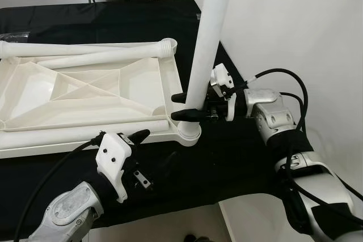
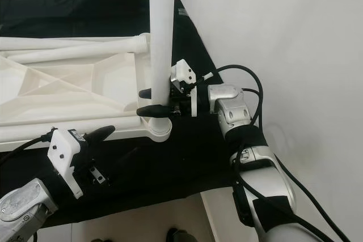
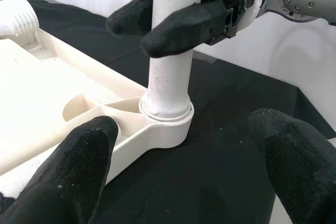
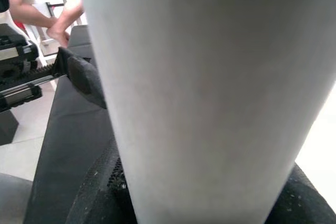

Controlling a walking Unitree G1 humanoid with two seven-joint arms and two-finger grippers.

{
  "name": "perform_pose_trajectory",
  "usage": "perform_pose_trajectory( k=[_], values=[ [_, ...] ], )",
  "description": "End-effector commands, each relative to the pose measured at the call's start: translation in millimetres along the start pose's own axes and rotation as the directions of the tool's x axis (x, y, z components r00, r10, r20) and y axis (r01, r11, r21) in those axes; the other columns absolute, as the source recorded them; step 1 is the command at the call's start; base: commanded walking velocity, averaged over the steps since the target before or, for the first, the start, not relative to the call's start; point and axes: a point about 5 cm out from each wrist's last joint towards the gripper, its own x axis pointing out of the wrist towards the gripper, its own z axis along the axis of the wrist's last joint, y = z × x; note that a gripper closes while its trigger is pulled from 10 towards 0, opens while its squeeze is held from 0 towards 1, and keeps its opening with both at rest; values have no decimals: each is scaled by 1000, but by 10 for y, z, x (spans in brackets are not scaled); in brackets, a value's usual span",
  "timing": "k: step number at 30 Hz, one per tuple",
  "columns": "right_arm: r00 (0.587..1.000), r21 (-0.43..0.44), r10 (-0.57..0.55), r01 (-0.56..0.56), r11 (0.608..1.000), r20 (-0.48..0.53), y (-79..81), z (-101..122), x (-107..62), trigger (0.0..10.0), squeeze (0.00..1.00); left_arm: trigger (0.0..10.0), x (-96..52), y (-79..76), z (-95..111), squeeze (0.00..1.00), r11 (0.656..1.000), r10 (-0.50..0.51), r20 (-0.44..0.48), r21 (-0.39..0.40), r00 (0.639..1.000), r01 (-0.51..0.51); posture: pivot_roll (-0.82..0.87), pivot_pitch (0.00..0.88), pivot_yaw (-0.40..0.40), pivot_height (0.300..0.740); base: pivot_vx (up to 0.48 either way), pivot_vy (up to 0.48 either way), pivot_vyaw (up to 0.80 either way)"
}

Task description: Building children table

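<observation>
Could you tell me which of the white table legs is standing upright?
The leg clamped in the right gripper, seated in the near corner socket; the others lie flat.

Silver jointed arms with screw heads carry looping black cables, white wrist housings and long black jaws.

A white leg [image 1: 207,38] stands upright in the corner socket [image 1: 188,133] of the upturned white tabletop [image 1: 85,92], clamped between the right gripper's [image 1: 180,106] fingers. Three more legs [image 1: 85,55] lie across the tabletop, beyond the left gripper [image 1: 139,135].
</observation>
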Motion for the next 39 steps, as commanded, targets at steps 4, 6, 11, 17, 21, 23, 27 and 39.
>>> perform_pose_trajectory(
  k=[4, 6, 11, 17, 21, 23, 27, 39],
  values=[
    [829, 93, -517, 544, 834, -214, 55, -618, -42, 0, 0, 10000, -31, -26, -18, 0, 1000, -18, -14, -6, 1000, 18, 109, 196, -111, 740, 0, 0, 0],
    [638, 68, -730, 762, 644, -246, 49, -698, -73, 0, 0, 10000, -29, -23, -18, 0, 1000, -21, -15, -6, 1000, 21, 105, 200, -107, 740, 0, 0, 0],
    [623, 138, -737, 780, 610, -262, 478, -764, 214, 0, 0, 10000, -29, -22, -25, 0, 999, -32, -20, -9, 999, 31, 97, 199, -86, 740, 0, 0, 0],
    [679, 88, -683, 723, 685, -268, 455, -738, 288, 0, 0, 10000, 13, -46, -25, 0, 999, -47, -11, -16, 999, 47, 94, 201, -102, 740, 0, 0, 0],
    [714, 103, -657, 692, 715, -241, 453, -668, 328, 10000, 0, 10000, -4, -26, -26, 0, 1000, -29, -12, -10, 999, 29, 93, 199, -107, 740, 0, 0, 0],
    [745, 146, -647, 666, 731, -163, 438, -565, 372, 10000, 0, 10000, -4, -17, -21, 0, 1000, -25, -10, -7, 1000, 25, 93, 199, -107, 740, 0, 0, 0],
    [791, 149, -609, 610, 778, -55, 404, -367, 440, 10000, 1000, 10000, 15, -30, -17, 0, 999, -33, -6, -10, 999, 33, 79, 201, -104, 740, 0, 0, 0],
    [988, -48, -132, 136, 990, 85, 268, 152, 520, 10000, 0, 10000, 26, -53, -16, 0, 999, -42, -5, -16, 999, 42, 95, 205, -110, 740, 0, 0, 0]
  ],
)
